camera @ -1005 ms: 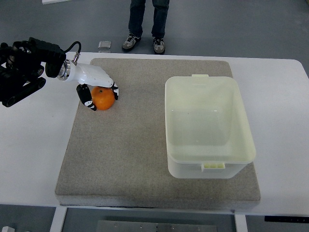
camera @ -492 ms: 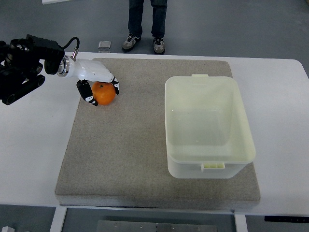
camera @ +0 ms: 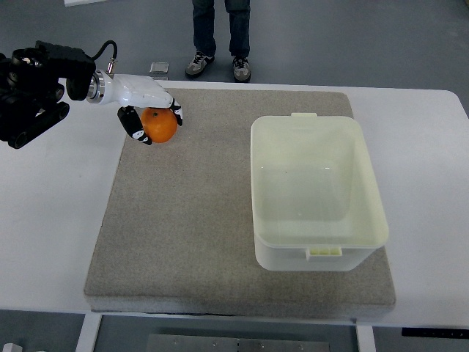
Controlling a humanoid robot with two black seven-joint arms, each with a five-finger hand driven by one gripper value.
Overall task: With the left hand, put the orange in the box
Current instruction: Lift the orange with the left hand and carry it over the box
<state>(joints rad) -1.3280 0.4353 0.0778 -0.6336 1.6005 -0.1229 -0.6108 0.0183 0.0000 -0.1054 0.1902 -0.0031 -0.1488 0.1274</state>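
Top view: orange gripped at the mat's far left

Nearest, the cream box (camera: 318,192) sits open and long axis near-to-far on the grey mat (camera: 190,220). Farther left, the left hand (camera: 146,103) curls around the orange (camera: 160,125), stem dimple facing up.

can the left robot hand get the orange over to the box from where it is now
Probably yes. The left robot hand is closed around the orange, the mat between is bare, and the box is open-topped.

White table (camera: 51,220), grey mat (camera: 198,220) on it
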